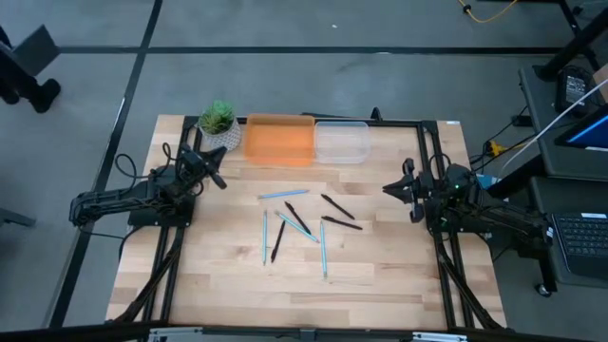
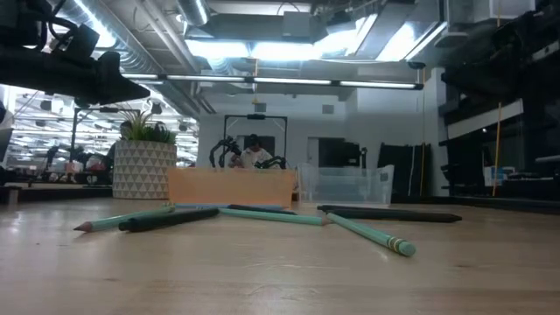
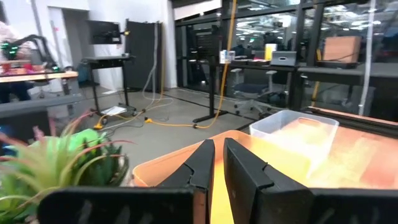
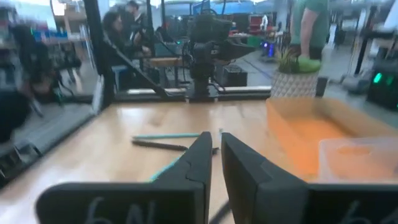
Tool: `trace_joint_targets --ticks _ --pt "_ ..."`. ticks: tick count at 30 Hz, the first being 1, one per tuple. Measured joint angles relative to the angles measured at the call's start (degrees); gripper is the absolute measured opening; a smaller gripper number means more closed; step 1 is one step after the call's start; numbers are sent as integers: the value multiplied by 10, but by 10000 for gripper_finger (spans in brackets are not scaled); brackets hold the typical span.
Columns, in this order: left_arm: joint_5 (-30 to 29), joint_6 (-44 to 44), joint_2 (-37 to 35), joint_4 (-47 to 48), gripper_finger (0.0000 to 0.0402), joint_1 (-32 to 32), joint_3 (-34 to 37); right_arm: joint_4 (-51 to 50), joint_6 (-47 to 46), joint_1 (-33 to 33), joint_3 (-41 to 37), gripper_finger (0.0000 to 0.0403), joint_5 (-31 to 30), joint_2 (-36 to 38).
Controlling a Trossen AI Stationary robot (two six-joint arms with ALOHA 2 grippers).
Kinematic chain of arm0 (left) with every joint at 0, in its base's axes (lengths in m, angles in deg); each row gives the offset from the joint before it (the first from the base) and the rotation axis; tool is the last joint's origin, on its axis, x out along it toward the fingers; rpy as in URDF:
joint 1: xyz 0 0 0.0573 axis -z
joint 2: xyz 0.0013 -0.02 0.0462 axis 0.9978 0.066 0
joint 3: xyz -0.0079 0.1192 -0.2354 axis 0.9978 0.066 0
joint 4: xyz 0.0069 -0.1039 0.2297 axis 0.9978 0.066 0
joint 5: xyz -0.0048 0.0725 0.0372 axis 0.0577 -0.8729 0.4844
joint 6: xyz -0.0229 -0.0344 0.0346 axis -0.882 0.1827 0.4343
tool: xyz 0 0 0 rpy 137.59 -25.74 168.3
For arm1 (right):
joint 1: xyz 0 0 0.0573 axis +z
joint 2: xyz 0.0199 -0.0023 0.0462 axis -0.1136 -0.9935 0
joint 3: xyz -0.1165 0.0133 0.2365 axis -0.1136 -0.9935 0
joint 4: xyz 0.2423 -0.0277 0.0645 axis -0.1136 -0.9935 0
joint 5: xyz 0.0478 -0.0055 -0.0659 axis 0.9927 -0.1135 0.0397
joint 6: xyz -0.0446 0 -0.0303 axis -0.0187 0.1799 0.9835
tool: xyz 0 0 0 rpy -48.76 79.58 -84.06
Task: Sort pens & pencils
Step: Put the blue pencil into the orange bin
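1. From the high view I judge the sorting has not started: all the pens and pencils [image 1: 299, 224] lie loose on the bare wood of the counter [image 1: 218, 285], just in front of the orange bin [image 1: 279, 140], and none is in a container.
2. I count about eight sticks. Four are light blue-grey, with one [image 1: 283, 194] nearest the orange bin and another [image 1: 323, 249] farthest from it. Four are dark, such as the one [image 1: 337, 206] lying out toward the clear bin's side of the scatter.
3. Some of them cross or touch in the middle of the scatter, so I expect those will need careful picking.
4. The orange bin looks empty, and the clear bin [image 1: 341, 142] touching its side looks empty too. A potted plant [image 1: 218, 124] stands just on the orange bin's other side.
5. My left gripper [image 1: 215, 175] hovers near the plant and the orange bin's corner; its jaws are nearly closed, with a thin gap, holding nothing.
6. My right gripper [image 1: 391, 189] hangs beyond the clear bin's far side, facing the scatter, jaws likewise nearly together and empty.
7. Everything is left: each stick still has to be picked and dropped into a bin by kind.
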Motion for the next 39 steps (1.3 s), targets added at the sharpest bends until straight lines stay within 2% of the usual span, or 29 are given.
trace_joint_targets --ticks 3,6,11,13,18,22,24,31,33,39 --pt "20 24 0 -16 31 0 0 0 -7 0 0 39 -12 0" --pt "79 59 0 -39 31 0 0 0 8 0 0 39 -40 0" --pt "299 138 0 -107 31 0 -2 1 20 0 0 39 -53 0" --pt "348 144 0 -92 31 0 -8 0 27 0 0 39 -47 0" --pt "363 75 5 25 31 0 -14 0 44 0 0 39 -34 0" --pt "404 56 16 65 31 0 -14 -6 43 0 0 39 -20 0" --pt "418 48 21 64 31 0 -15 -7 42 0 0 39 -13 0" --pt "413 21 23 65 31 0 -15 -8 39 0 0 39 -9 0" --pt "412 -9 23 65 31 0 -15 -8 39 0 0 39 -15 0" --pt "412 -15 31 52 31 0 -14 0 45 0 0 39 -39 0"
